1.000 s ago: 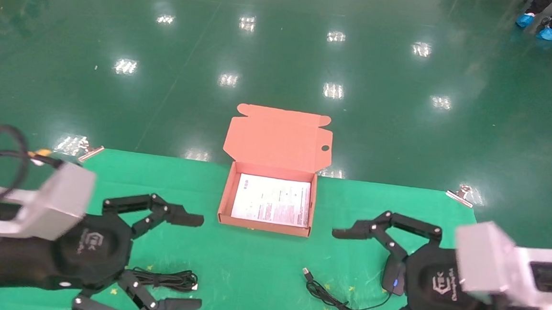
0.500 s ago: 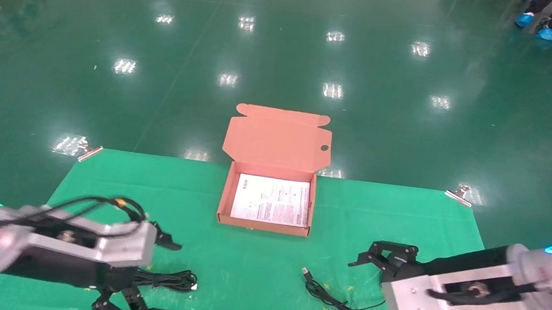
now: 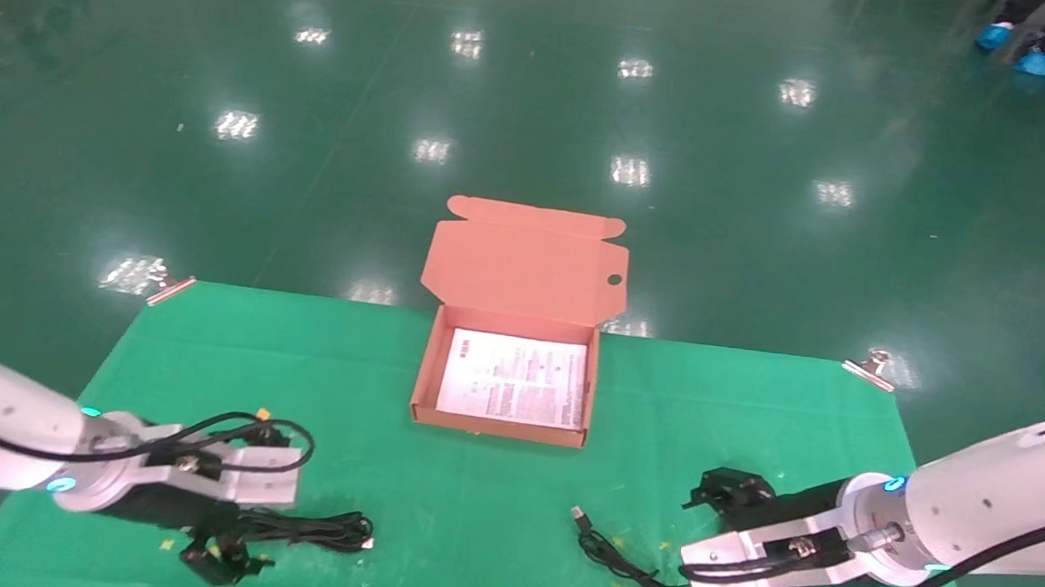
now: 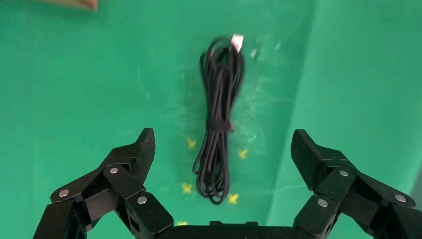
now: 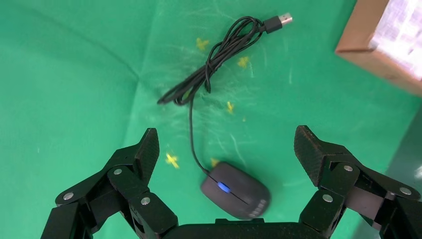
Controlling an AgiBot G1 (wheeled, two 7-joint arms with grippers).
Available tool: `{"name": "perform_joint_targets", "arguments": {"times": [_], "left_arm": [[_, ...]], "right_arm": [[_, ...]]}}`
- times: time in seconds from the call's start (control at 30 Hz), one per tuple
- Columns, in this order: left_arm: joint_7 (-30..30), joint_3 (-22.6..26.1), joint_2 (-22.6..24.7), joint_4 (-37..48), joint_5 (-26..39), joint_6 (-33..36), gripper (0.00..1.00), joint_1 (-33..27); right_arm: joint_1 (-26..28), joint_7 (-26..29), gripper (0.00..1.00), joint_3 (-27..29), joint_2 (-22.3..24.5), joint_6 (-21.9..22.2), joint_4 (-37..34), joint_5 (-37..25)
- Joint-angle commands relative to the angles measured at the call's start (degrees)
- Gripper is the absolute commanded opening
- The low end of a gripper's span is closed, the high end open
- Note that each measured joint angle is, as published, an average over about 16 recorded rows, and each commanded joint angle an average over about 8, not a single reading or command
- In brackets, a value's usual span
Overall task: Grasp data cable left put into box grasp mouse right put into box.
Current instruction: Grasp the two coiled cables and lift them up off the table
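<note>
Left hand (image 4: pixel 221 149): spread wide, poised over the data cable (image 4: pixel 219 119), whose long axis runs straight out between the fingers.
Right hand (image 5: pixel 226 149): spread too, mouse (image 5: pixel 235 191) just below its palm.

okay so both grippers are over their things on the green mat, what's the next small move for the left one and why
Probably lower the left gripper straight down and close. Its fingers are spread wide with the data cable lying loose on the mat between them, not yet touched. The box is open and holds only its printed sheet. The right gripper hangs open over the mouse.
</note>
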Motion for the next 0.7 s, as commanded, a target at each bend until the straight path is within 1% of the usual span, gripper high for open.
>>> {"name": "perform_joint_targets", "arguments": {"times": [0.03, 0.2, 0.37, 0.53, 0.7], "left_arm": [[-0.2, 0.7, 0.9, 1.7, 2.2, -1.6, 1.0, 0.3], [0.1, 1.4, 3.1, 6.4, 4.7, -4.8, 1.0, 0.7], [0.1, 0.7, 5.0, 12.8, 3.8, -6.8, 1.0, 0.7], [0.8, -0.4, 6.6, 19.5, 1.7, -8.2, 1.0, 0.3], [2.8, -0.8, 8.2, 25.1, 0.8, -9.3, 1.0, -0.3]], "right_arm": [[-0.8, 1.4, 1.0, -0.7, -1.0, 1.5, -0.1, -2.4], [-2.3, 5.0, 1.0, -0.9, -3.3, 3.9, -3.4, -4.2], [-3.1, 7.0, 1.0, -1.0, -6.1, 6.2, -8.4, -5.1], [-3.3, 7.3, 1.0, -0.8, -8.8, 8.4, -14.3, -4.9], [-3.2, 6.2, 1.0, -0.8, -11.2, 10.1, -19.6, -4.6]]}}
